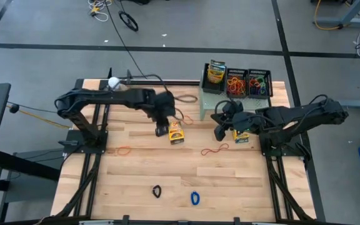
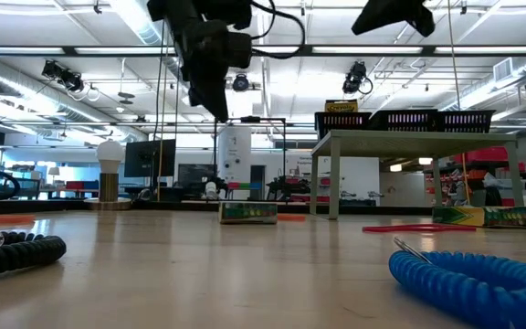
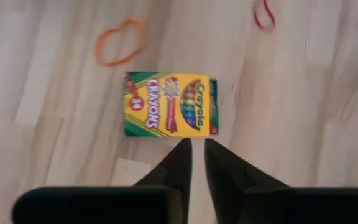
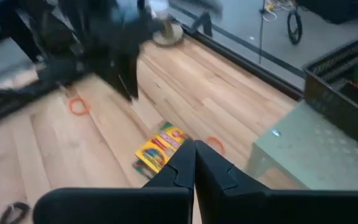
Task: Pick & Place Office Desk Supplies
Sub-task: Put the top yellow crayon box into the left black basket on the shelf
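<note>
Free room and obstacles, high view. The wooden table (image 1: 136, 169) lies mostly bare in the lower half of the frame, broken by a black band (image 1: 157, 191) and a blue band (image 1: 195, 199) near the bottom centre. At mid-frame a crayon box (image 1: 176, 132) lies flat just beside the left gripper (image 1: 162, 130); a second crayon box (image 1: 241, 137) lies at the right arm (image 1: 292, 117). Flat orange (image 1: 124, 150) and red (image 1: 214, 150) loops lie between. The green shelf (image 1: 214, 100), upper right, carries mesh trays (image 1: 247, 83), blocking that corner. The white light bulb stands upper left.
</note>
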